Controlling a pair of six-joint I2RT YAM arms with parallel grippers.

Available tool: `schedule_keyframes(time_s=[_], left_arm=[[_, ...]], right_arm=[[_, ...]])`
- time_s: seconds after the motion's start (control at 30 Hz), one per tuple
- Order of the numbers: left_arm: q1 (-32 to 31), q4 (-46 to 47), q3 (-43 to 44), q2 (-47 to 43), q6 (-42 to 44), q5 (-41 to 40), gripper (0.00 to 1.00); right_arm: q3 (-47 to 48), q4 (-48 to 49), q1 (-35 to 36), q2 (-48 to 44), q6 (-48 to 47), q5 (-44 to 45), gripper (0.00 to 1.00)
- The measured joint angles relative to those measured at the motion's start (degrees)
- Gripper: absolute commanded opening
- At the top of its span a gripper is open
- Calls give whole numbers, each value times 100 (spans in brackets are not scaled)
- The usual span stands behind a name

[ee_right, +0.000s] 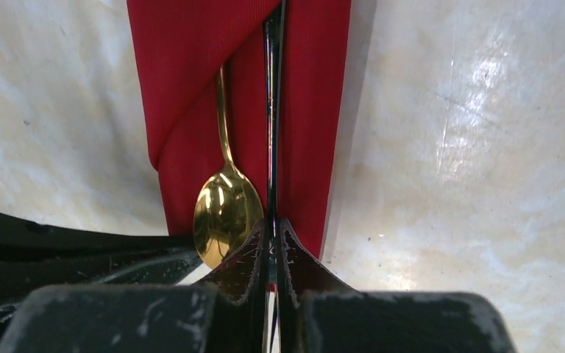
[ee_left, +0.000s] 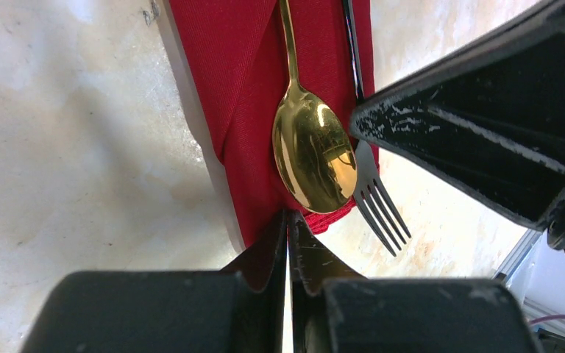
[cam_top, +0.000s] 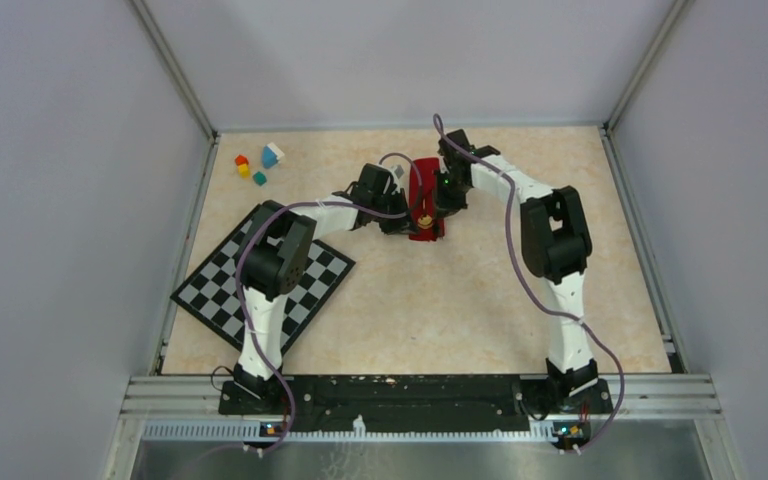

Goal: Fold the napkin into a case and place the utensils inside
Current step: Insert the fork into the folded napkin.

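The red napkin lies folded as a narrow case (cam_top: 425, 172) at the table's far middle. It also shows in the left wrist view (ee_left: 243, 88) and the right wrist view (ee_right: 191, 59). The gold spoon (ee_left: 315, 154) (ee_right: 224, 213) lies with its handle tucked under a diagonal fold, bowl sticking out. The dark fork (ee_right: 271, 110) lies beside it, tines (ee_left: 381, 209) past the case's end. My right gripper (cam_top: 438, 203) (ee_right: 272, 224) is shut on the fork's neck. My left gripper (cam_top: 403, 222) (ee_left: 288, 217) is shut, tips at the case's end edge by the spoon bowl.
A black-and-white checkered mat (cam_top: 305, 290) lies at the left, under the left arm. Several small coloured blocks (cam_top: 258, 165) sit at the far left corner. Metal frame posts and grey walls bound the table.
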Motion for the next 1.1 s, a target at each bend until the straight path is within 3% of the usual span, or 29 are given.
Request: schedule_keyframes(time_s=[0.9, 1.1], left_arm=[[0, 7, -4, 0, 33, 2, 8], [0, 33, -4, 0, 2, 96, 30]], right_arm=[[1110, 2, -39, 789, 55, 254, 0], [1110, 72, -39, 798, 39, 131, 23]])
